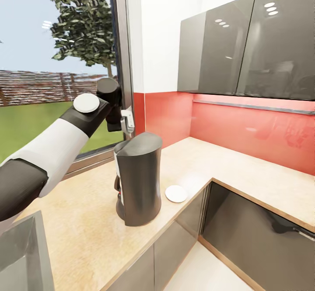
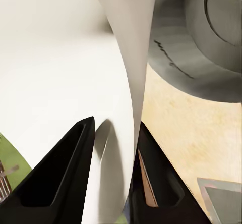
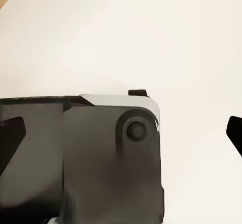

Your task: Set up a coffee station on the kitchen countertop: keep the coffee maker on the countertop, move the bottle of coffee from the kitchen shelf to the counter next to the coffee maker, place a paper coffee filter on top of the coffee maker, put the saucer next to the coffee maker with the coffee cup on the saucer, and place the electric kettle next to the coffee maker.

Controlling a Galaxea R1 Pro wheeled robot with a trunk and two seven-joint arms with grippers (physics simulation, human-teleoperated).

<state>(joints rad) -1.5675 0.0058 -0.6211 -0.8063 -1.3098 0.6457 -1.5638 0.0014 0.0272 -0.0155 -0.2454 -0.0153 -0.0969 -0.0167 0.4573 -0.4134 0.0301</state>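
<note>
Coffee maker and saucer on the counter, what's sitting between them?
Nothing: in the head view, bare countertop separates the coffee maker from the saucer.

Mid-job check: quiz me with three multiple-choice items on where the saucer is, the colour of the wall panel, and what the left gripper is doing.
1. Where is the saucer?
A. On the countertop beside the coffee maker
B. On top of the coffee maker
C. In the sink

2. What colour is the wall panel behind the countertop?
A. Blue
B. Red
C. Green

3. What is the left gripper doing?
A. Open, empty
B. Shut on a cup
C. Shut on the paper filter

Answers:
1 A: the white disc lies flat on the worktop next to the machine's base.
2 B: the panel under the cabinets is red.
3 C: the left wrist view has white paper pinched between both fingers.
</note>
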